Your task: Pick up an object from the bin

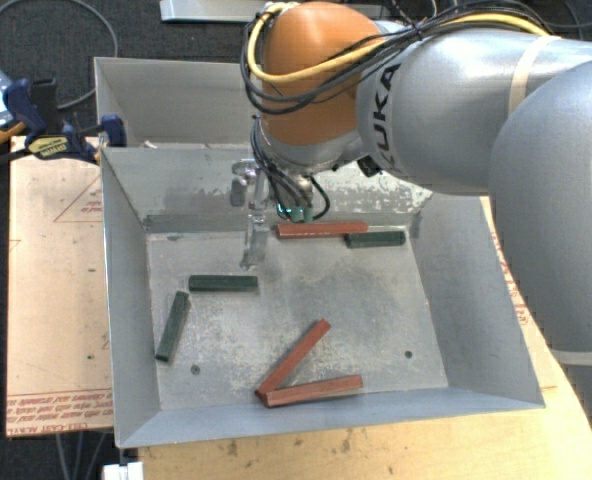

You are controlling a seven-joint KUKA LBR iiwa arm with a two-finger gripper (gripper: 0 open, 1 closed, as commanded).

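My gripper (pixel 253 253) hangs below the orange wrist cover over the back middle of the bin floor. Its tip stands just above and slightly right of a flat dark green bar (pixel 222 283) that lies level on the floor. Just to its right a reddish-brown bar (pixel 322 230) lies along the back of the floor, with a short dark green bar (pixel 375 237) at its right end. Nothing shows in the gripper.
Another dark green bar (pixel 172 325) lies slanted near the left wall. Two reddish-brown bars, one slanted (pixel 294 356) and one along the front wall (pixel 311 391), meet at the front middle. The arm covers the bin's right back corner.
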